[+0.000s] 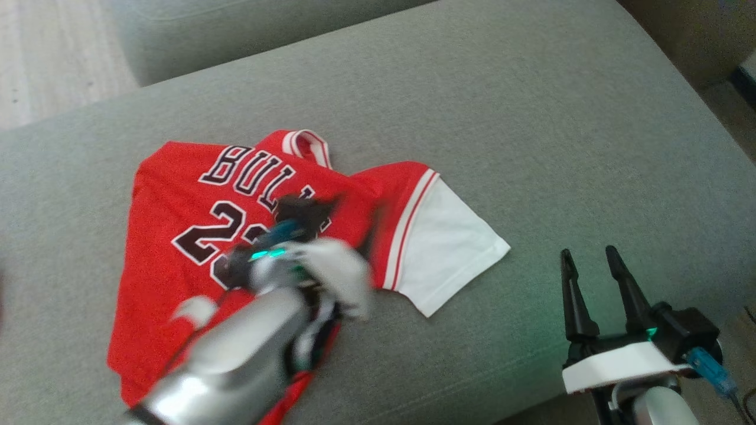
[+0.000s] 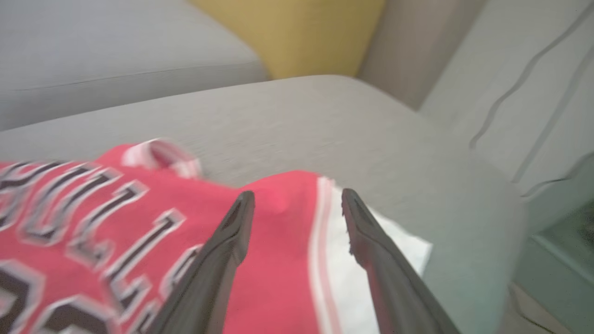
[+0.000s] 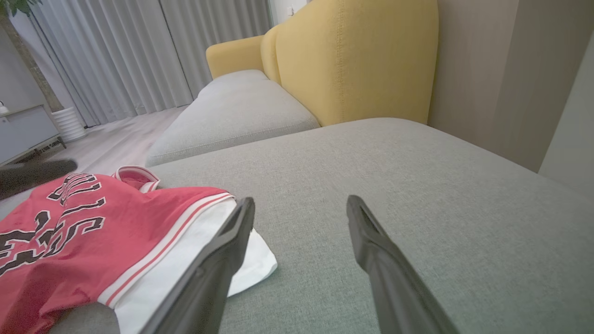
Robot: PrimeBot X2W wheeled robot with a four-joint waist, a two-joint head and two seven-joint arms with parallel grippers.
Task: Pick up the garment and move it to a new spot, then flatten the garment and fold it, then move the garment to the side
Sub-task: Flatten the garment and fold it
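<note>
- Forearm (image 1: 236,360) of the left arm, pale and blurred, crosses the near hem of the jersey (image 1: 171,195) in the head view.
- Right claw (image 1: 590,262): fingers spread, nothing between them. It sits over bare sofa seat (image 1: 531,118), to the right of the jersey and apart from it.
- Left claw (image 2: 297,204): fingers spread, pinching nothing. In its wrist view the tips hang over red cloth beside the striped seam of the sleeve (image 1: 449,254). Cannot tell whether they touch the cloth.
- Jersey: red, with black-and-white "BULLS" lettering and a number. It lies print side up on the left-centre of the grey seat, rumpled rather than flat. Its near right edge is partly under the arm.
- Sleeve: white, with red and white stripes at the seam. It lies flat on the seat and points toward the right claw. In the right wrist view its corner lies just beside that claw's left finger.
- Collar (image 1: 307,144): red and white trim, at the jersey's far edge.
- Second seat (image 3: 236,106): grey, beyond the first, up against it.
- Backrest (image 3: 362,60): yellow, upright behind both seats.
- Floor (image 3: 116,139): pale wood, left of the sofa.
- Pot (image 3: 69,123): white and ribbed, standing on the floor.
- Curtains (image 3: 116,55): grey, hanging behind the pot.
</note>
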